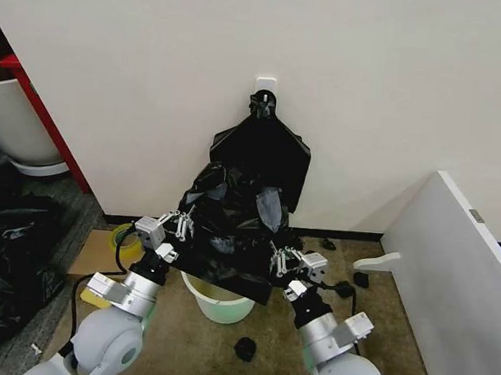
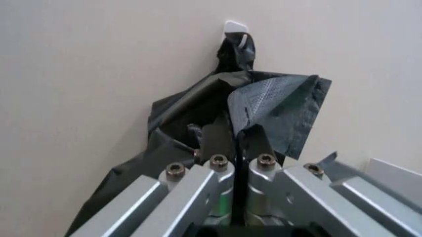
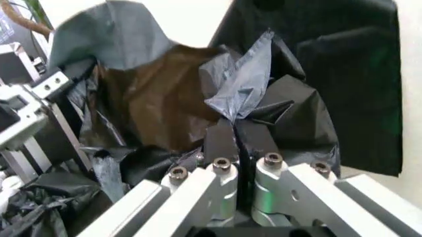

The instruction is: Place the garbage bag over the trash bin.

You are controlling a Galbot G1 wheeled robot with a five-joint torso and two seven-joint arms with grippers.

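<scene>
The garbage bag (image 1: pixel 230 229) hangs with its long axis vertical, mouth upward over the trash bin (image 1: pixel 217 304); left gripper (image 1: pixel 181 225) at nine o'clock and right gripper (image 1: pixel 276 261) at three o'clock each clench its edge.

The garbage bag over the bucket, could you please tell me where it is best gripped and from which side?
Probably at its open hem, on two opposite sides, coming in from the robot's side. The garbage bag is floppy, so spreading its mouth needs two holds. The left gripper and right gripper are each shut on an edge, stretching it above the trash bin.
</scene>
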